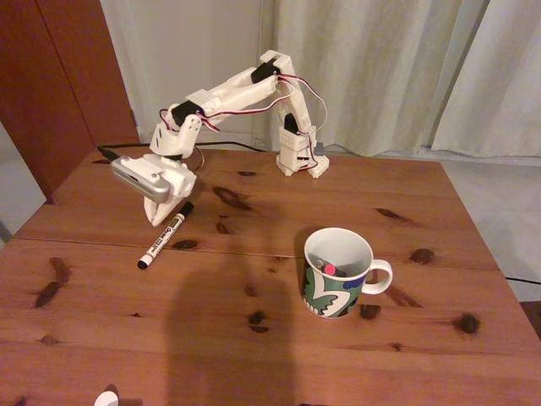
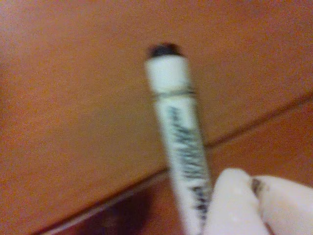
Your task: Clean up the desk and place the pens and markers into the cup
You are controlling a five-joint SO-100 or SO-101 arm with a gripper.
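Lying left of the leaf-patterned white ceramic mug (image 1: 336, 273) already holding pens, the white-barrelled black-capped marker (image 1: 166, 234) remains on the reddish wooden tabletop (image 1: 254, 338), the white gripper (image 1: 162, 213) at its cap, grip unclear.

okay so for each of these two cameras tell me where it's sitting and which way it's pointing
Fixed view: stands off the desk's near edge, raised, looking across and down toward the curtains; shows the whole white arm, its gripper low by the marker, and the cup.
Wrist view: rides at the gripper, looking closely down at the desk; pale fingertips show at the lower right beside the marker.
Shared: the marker, the desk planks and their seam.
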